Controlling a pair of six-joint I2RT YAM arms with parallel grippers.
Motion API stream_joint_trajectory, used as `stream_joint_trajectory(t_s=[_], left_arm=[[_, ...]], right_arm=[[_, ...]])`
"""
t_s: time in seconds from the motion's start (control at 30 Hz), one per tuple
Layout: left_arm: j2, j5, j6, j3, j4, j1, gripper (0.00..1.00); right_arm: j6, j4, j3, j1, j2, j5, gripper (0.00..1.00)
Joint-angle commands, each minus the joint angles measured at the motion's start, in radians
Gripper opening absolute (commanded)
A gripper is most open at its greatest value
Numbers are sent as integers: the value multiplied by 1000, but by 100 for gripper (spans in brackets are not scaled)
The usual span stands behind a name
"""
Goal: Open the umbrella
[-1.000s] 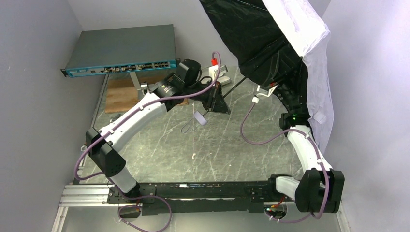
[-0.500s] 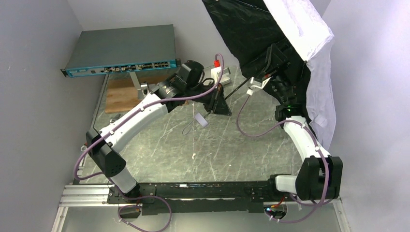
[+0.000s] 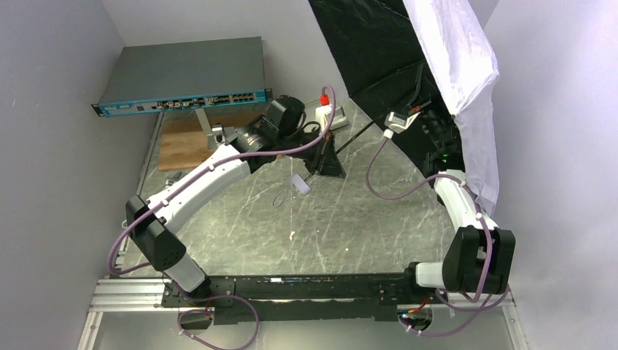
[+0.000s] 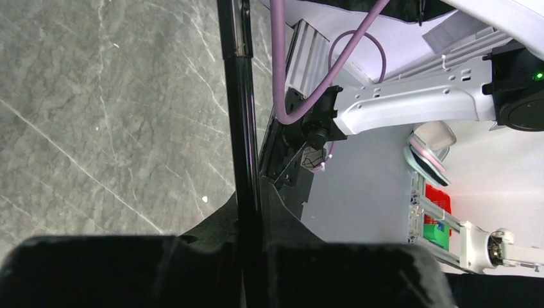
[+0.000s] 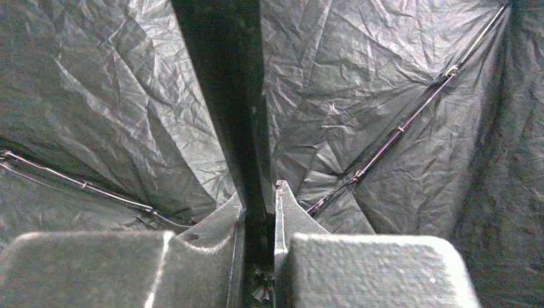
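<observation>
The umbrella stands open at the back right, with its black inside (image 3: 364,44) facing me and its white outside (image 3: 455,58) toward the wall. Its thin black shaft (image 3: 357,135) slants down to my left gripper (image 3: 326,154). That gripper (image 4: 251,247) is shut on the shaft (image 4: 240,115). The small white handle (image 3: 300,182) sticks out below it, above the table. My right gripper (image 5: 260,208) is shut on the black shaft (image 5: 224,96) inside the canopy (image 5: 115,96), among thin ribs (image 5: 398,128). In the top view it is lost against the black cloth.
A grey network switch (image 3: 182,73) sits at the back left above a wooden board (image 3: 182,142). A white box (image 3: 326,113) lies behind the left wrist. Grey walls stand close on both sides. The marble tabletop (image 3: 306,226) spreads between the arms.
My right arm has reached further back and up under the canopy, and the canopy has tipped more upright toward the right wall. The left arm has barely moved.
</observation>
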Motion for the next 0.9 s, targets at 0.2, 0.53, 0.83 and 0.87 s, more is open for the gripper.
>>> stream_joint_trajectory(t_s=[0.2,0.53,0.83,0.87], left_arm=[[-128,-49,292,-110,-98,7,56],[-44,-181,486,-101,-402,-14,51],[-221,-277,512,-362,-431,-21,23],[-233,-277,518,-381,-433,-19,22]], right_arm=[[151,34,18,-47,-36,27,0],[31,97,38,-43,9,31,0],[-2,122,73,-95,63,40,0],[-3,128,82,-97,72,49,0]])
